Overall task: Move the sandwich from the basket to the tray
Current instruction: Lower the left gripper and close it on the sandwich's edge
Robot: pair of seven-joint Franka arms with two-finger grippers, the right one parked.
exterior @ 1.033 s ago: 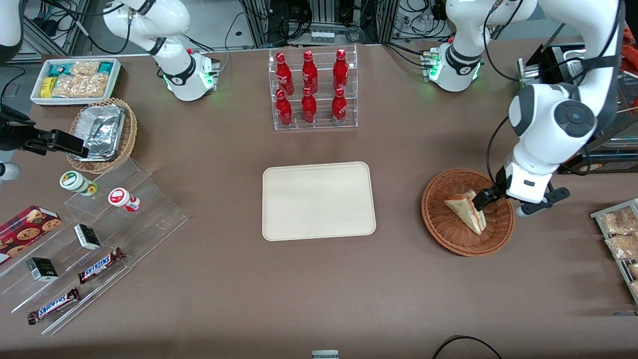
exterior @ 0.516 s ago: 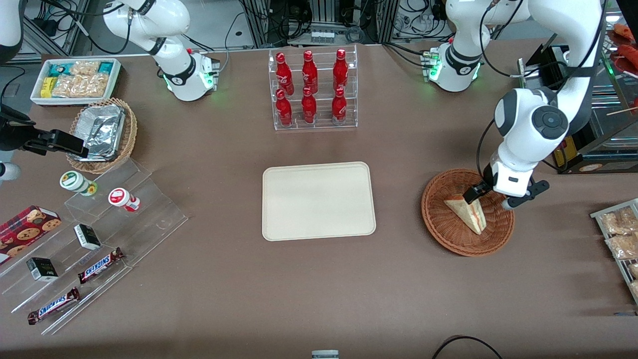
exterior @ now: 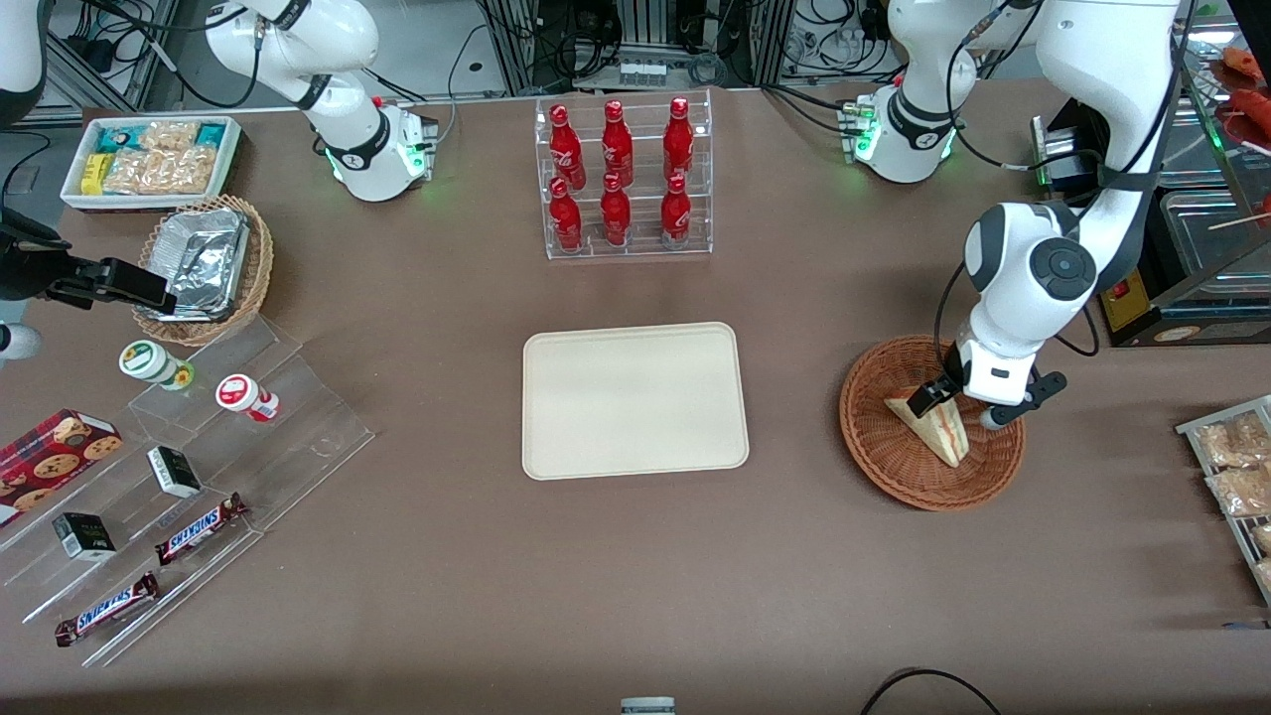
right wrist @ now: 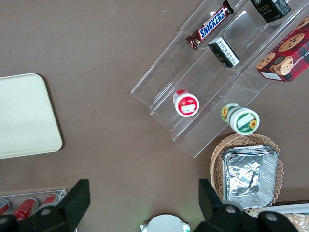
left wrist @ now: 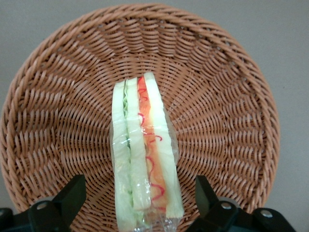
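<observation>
- Wicker basket (exterior: 894, 452): sandwich (left wrist: 143, 157) lies inside, not lifted.
- My pincer (left wrist: 140, 200): spread open, straddling the wedge, no grip.
- Tray (exterior: 635, 399): bare; grasp, carry, placement remain.

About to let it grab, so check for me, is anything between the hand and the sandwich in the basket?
Nothing visible. The hand hangs open just above the sandwich in the basket, one finger on each side of the wedge, with only air between them.
</observation>
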